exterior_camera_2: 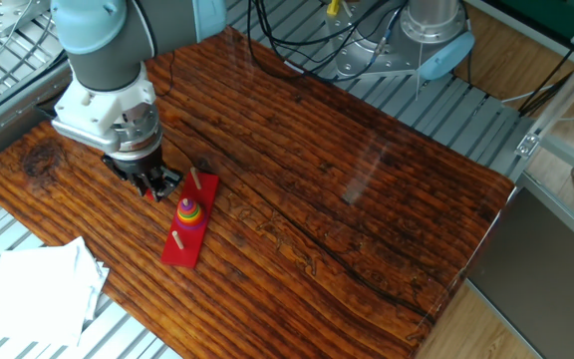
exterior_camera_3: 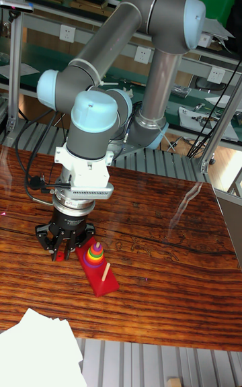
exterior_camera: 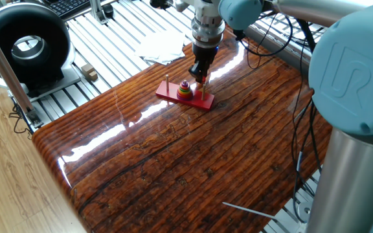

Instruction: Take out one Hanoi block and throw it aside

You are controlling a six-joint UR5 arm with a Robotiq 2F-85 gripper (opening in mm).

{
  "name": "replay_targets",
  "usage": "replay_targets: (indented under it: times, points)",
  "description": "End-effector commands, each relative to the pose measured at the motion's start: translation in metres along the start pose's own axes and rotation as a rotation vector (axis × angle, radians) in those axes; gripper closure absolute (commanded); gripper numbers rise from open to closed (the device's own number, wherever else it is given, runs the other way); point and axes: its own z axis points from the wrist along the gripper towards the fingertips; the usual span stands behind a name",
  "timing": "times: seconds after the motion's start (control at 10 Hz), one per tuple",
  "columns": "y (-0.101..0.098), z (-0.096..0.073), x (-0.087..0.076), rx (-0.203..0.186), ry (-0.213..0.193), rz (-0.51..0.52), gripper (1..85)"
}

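The flat red base (exterior_camera_2: 181, 249) with thin pegs lies near the table's edge. On its middle peg sits the coloured stack, and its purple top piece looks like the Hanoi block (exterior_camera_2: 189, 204) (exterior_camera: 184, 83) (exterior_camera_3: 96, 246), above wider yellow and green discs. My gripper (exterior_camera_2: 153, 187) (exterior_camera: 199, 77) (exterior_camera_3: 66, 251) hangs low, just beside the base's end peg and a little apart from the stack. Its fingers point down at the table. A small red speck shows at the fingertips, and I cannot make out what it is. The gap between the fingers is too small to judge.
White paper sheets (exterior_camera_2: 38, 289) lie off the table corner close to the base. A black round device (exterior_camera: 28, 45) and a small wooden block (exterior_camera: 89, 72) sit on the metal frame. Cables (exterior_camera_2: 297, 40) run along the far edge. A thin white rod (exterior_camera: 251, 211) lies near one corner.
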Motion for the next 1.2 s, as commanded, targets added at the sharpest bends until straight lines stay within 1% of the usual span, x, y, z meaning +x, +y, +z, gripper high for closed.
replay_targets:
  times: [0.0,0.2,0.3,0.4,0.5,0.7,0.9,1.1]
  points:
    - [0.0035,-0.002,-0.0001,-0.022,-0.004,-0.023,61.0]
    - [0.0034,-0.0025,-0.0004,-0.023,-0.006,-0.027,60.0]
    - [0.0026,-0.0032,-0.0001,-0.023,-0.006,-0.032,58.0]
    - [0.0051,-0.0033,-0.0008,-0.033,-0.009,-0.036,56.0]
    - [0.0067,-0.0033,-0.0008,-0.039,-0.01,-0.041,51.0]
    - [0.008,-0.0033,0.0024,-0.045,0.001,-0.052,46.0]
    - [0.0077,-0.0042,0.0035,-0.044,0.005,-0.052,45.3]
    - [0.007,-0.0109,0.0072,-0.046,0.012,-0.053,45.0]
